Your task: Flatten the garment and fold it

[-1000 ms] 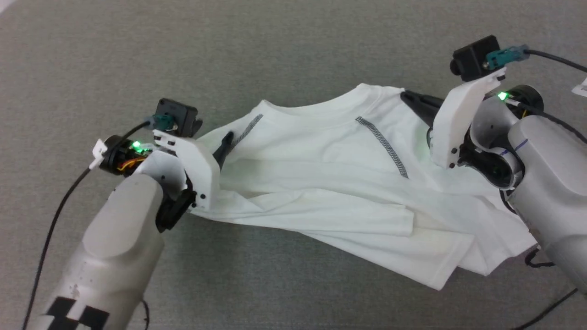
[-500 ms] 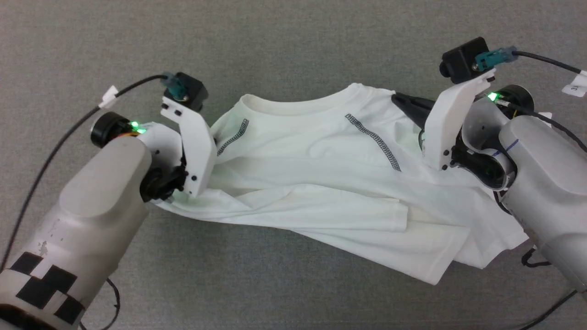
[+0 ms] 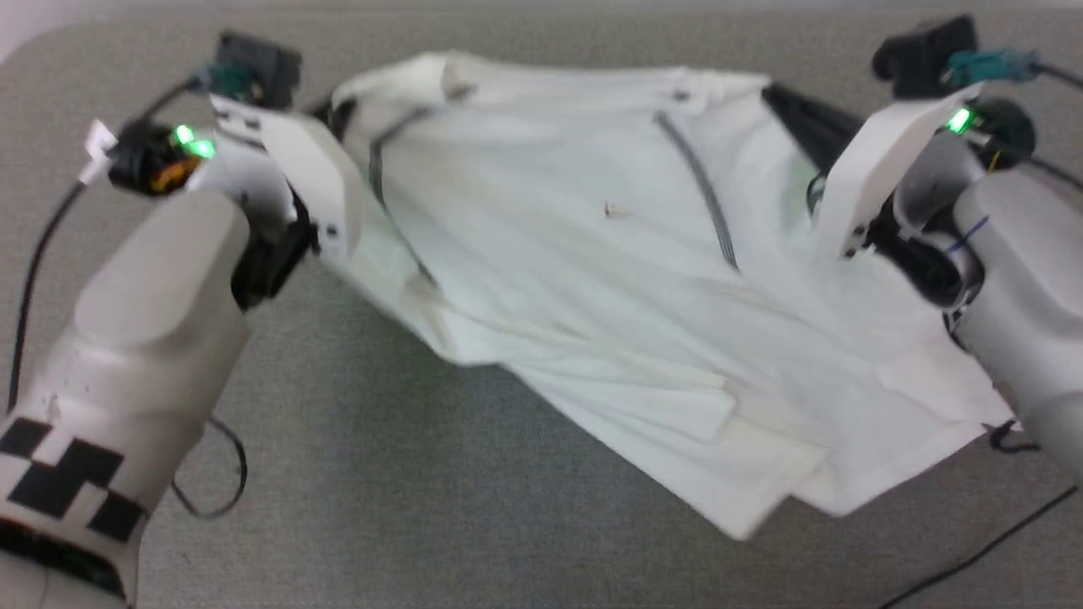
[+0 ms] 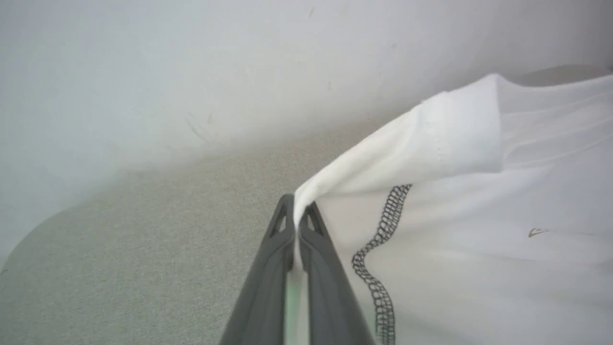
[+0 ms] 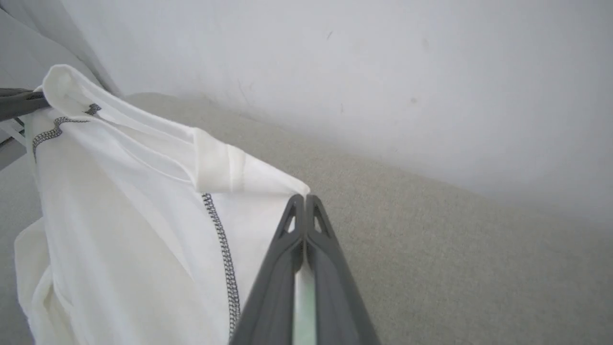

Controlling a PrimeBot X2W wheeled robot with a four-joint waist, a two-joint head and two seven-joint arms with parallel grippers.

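The garment [image 3: 592, 279], a white T-shirt with grey zigzag stitching, hangs stretched between my two grippers above the grey surface, its lower part drooping to the front right. My left gripper [image 3: 332, 112] is shut on its left shoulder edge; in the left wrist view the fingertips [image 4: 298, 211] pinch a fold of the garment [image 4: 455, 215]. On the opposite shoulder, my right gripper [image 3: 772, 93] is also shut, pinching the corner of the garment [image 5: 119, 215] at its tips [image 5: 302, 201]. A small brown mark [image 3: 616, 210] shows mid-chest. The head view is blurred.
A grey carpet-like surface [image 3: 355, 474] lies under everything. A pale wall [image 4: 191, 72] rises behind it. Black cables trail by the left arm [image 3: 216, 495] and at the lower right [image 3: 973, 567].
My left gripper has shut on the garment's left shoulder. Both arms have since lifted the top edge up and away, pulling the shirt taut between them.
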